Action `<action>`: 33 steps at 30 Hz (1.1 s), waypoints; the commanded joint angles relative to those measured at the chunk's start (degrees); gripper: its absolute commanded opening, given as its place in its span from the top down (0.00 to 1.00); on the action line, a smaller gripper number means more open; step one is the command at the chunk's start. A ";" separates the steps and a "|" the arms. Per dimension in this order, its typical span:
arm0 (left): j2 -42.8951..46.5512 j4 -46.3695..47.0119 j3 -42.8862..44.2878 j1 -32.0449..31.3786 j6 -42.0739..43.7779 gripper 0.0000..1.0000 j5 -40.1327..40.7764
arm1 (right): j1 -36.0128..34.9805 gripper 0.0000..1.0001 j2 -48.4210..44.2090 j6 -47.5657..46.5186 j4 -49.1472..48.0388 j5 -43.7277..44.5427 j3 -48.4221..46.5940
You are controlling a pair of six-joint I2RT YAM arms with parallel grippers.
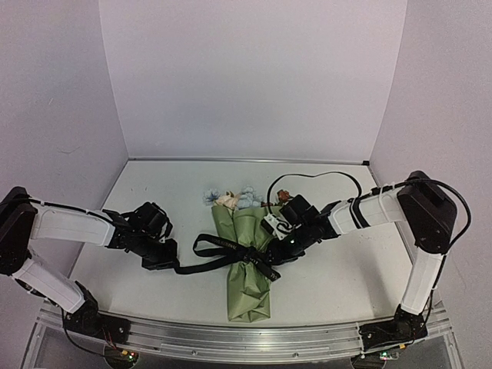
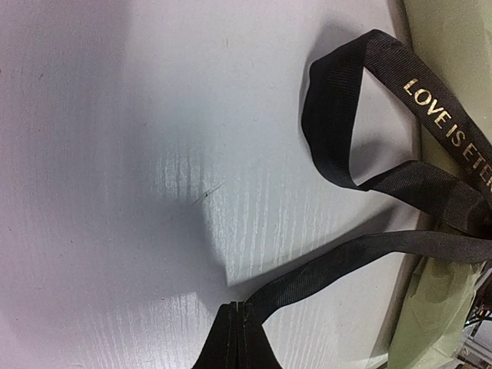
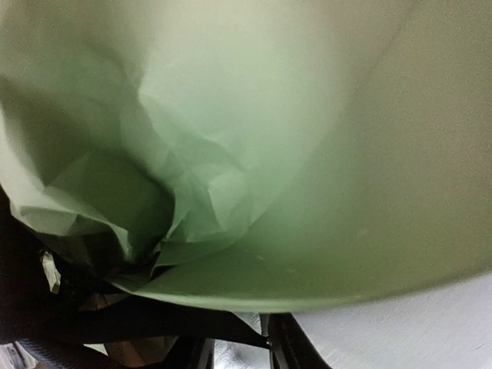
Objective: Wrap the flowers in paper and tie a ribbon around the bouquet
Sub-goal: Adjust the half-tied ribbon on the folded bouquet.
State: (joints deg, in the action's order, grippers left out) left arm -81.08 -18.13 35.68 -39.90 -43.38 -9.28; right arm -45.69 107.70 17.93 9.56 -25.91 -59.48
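Midway through the tie: the bouquet (image 1: 247, 265) lies at the centre of the white table (image 1: 346, 284). The flowers (image 1: 231, 198) are already rolled into the olive-green paper (image 3: 323, 154), with their blue and cream heads poking out of the far, wide end. The wrapping looks done to me. The black ribbon (image 1: 223, 246) crosses the cone about its middle and throws a loose loop on the left side, but I see no finished knot or bow. My left gripper (image 2: 242, 327) is clenched on one end of it, out to the left and well apart from the cone. My right gripper (image 1: 278, 247) sits against the bouquet's right flank, beside the ribbon crossing. Whether its fingers are pinching the ribbon or standing free, I cannot tell. Left to do, by my reckoning: draw the ribbon tight and knot it.
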 commanded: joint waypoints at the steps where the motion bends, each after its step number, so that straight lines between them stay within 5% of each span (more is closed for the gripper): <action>1: -0.49 -0.65 2.41 0.39 0.85 1.00 0.05 | -0.22 0.85 -2.00 0.59 -1.09 2.30 0.20; 8: -0.97 -0.19 2.10 0.63 0.72 1.00 -0.12 | -0.21 1.00 -7.57 -1.04 3.15 7.76 3.40; 15: -0.82 -0.15 1.97 0.88 0.75 1.00 -0.21 | -0.24 1.00 -10.47 -1.62 6.04 10.71 4.37; 33: 2.07 -0.14 0.26 0.94 -0.65 1.00 0.62 | 1.01 1.00 -14.12 1.18 26.59 38.46 2.24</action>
State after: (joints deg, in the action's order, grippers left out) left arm -81.56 -18.11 35.68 -39.29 -43.49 -9.28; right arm -45.42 94.02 17.02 30.36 4.47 -54.71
